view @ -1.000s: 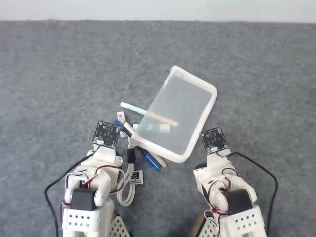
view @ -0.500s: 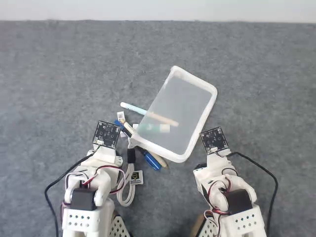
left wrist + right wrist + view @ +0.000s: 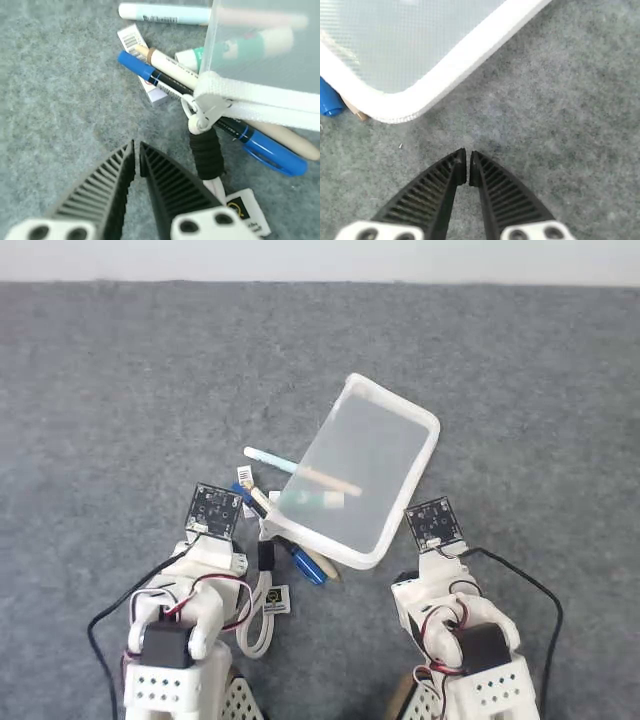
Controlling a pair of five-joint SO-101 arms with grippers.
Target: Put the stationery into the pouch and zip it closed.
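The translucent pouch (image 3: 365,475) with a white rim lies tilted at the table's centre. Under its near-left edge lie a blue pen (image 3: 272,152), a cream pen (image 3: 170,67), a pale mint pen (image 3: 160,12) and a small barcoded white block (image 3: 142,82). A green-and-white item (image 3: 245,47) shows through the pouch wall. The zip pull (image 3: 197,117) with its black cord (image 3: 206,155) sits at the pouch corner. My left gripper (image 3: 136,146) is shut and empty, a little short of the pens. My right gripper (image 3: 466,152) is shut and empty over bare carpet, just off the pouch's near corner (image 3: 395,107).
Everything rests on grey carpet-like cloth (image 3: 120,390). A white strap and paper tag (image 3: 275,600) lie near the left arm (image 3: 215,512). The right arm (image 3: 432,525) stands by the pouch's near-right corner. Open cloth spreads to the far side and both flanks.
The left arm has edged very slightly to the left. The pouch, pens and right arm have not moved.
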